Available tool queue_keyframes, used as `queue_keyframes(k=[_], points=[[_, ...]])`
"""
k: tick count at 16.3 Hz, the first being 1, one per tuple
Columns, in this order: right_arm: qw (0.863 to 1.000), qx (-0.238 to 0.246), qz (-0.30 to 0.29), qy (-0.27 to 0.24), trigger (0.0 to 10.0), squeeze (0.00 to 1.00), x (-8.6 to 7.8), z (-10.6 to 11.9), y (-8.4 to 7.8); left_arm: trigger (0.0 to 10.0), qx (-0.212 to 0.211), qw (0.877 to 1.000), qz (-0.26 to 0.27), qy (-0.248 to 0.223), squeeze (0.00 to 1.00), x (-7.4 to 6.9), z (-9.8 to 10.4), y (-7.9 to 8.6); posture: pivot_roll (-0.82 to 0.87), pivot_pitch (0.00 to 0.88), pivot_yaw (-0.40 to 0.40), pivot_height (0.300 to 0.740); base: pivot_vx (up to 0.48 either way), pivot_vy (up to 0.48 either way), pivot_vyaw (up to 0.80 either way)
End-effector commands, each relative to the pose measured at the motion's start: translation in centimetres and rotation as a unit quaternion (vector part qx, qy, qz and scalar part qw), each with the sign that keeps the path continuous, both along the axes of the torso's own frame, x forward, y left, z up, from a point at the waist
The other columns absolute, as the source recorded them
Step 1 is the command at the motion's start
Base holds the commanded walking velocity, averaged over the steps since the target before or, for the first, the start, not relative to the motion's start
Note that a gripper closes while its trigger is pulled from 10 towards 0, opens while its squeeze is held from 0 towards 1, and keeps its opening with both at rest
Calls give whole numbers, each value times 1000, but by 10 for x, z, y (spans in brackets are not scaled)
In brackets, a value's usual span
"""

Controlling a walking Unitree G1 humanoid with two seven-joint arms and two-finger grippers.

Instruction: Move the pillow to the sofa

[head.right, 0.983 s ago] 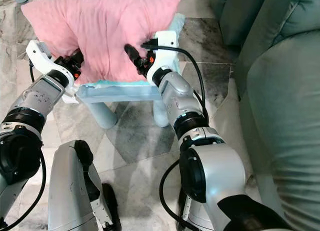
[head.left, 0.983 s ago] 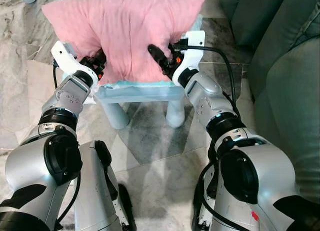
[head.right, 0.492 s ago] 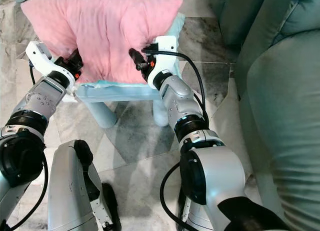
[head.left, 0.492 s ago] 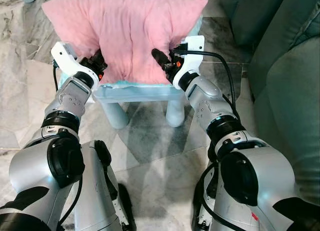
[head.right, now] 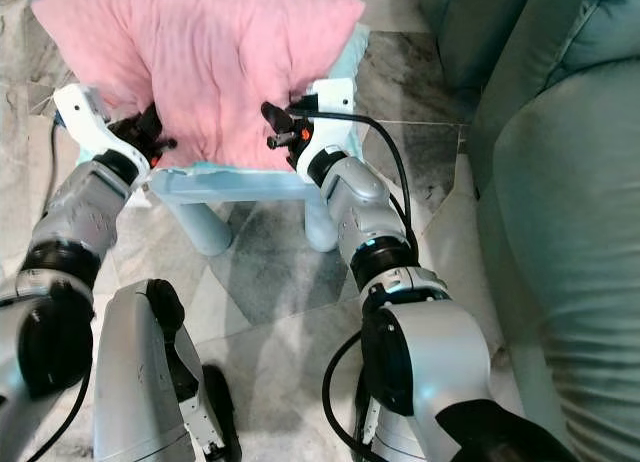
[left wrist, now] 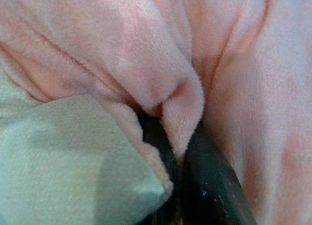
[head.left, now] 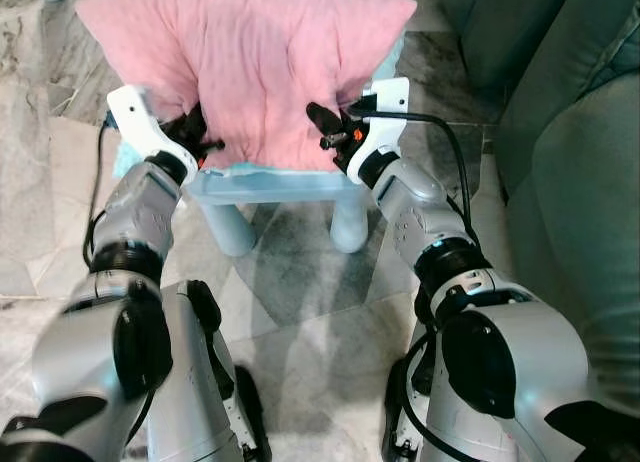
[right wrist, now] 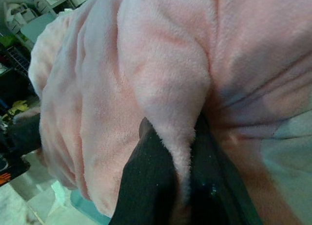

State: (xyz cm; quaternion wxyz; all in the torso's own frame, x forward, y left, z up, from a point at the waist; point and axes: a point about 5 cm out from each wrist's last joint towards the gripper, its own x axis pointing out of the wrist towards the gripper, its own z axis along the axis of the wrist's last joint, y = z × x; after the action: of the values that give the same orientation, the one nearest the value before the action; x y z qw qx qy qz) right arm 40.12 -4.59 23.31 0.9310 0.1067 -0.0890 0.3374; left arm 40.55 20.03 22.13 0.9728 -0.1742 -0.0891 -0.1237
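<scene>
Both grippers, left gripper (head.left: pixel 205 140) and right gripper (head.left: pixel 325 125), are now clenching folds of the pink pillow (head.left: pixel 250 62), which still rests on the small table (head.left: pixel 270 185) at upper centre, with the sofa (head.left: pixel 570 182) waiting on the right.

pale blue stool (head.left: pixel 262 187); marble floor (head.left: pixel 300 282); black cable (head.left: pixel 455 132)

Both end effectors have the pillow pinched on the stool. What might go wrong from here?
Each end effector, left and right, grips only a thin fold of the pink pillow, so the plush could slip out on lifting. The pillow overhangs the light blue stool; dragging might tip it.
</scene>
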Motion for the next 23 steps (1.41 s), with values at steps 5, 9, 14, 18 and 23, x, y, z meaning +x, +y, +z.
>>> queue_keyframes(k=[5,9,14,18,23], points=[[999,-43,7,-29,0,0,-5,-11,-17,0,122,991,28,-46,0,-12,-14,-2,-24,240,-5,399,0,0,0],[995,-42,-33,-79,0,0,-13,-8,-45,0,151,980,62,-118,0,-24,-4,-1,-39,150,-7,399,0,0,0],[989,-33,-87,-118,0,0,-39,-11,-62,0,124,978,114,-123,0,-35,-11,3,-69,31,7,399,0,0,0],[978,-43,-172,-113,0,0,-64,-24,-81,0,103,974,157,-128,0,-62,-24,6,-77,0,25,399,0,0,0],[973,-73,-198,-98,0,0,-103,-45,-82,0,106,985,126,-59,0,-101,-64,-15,-74,0,46,399,0,0,0]])
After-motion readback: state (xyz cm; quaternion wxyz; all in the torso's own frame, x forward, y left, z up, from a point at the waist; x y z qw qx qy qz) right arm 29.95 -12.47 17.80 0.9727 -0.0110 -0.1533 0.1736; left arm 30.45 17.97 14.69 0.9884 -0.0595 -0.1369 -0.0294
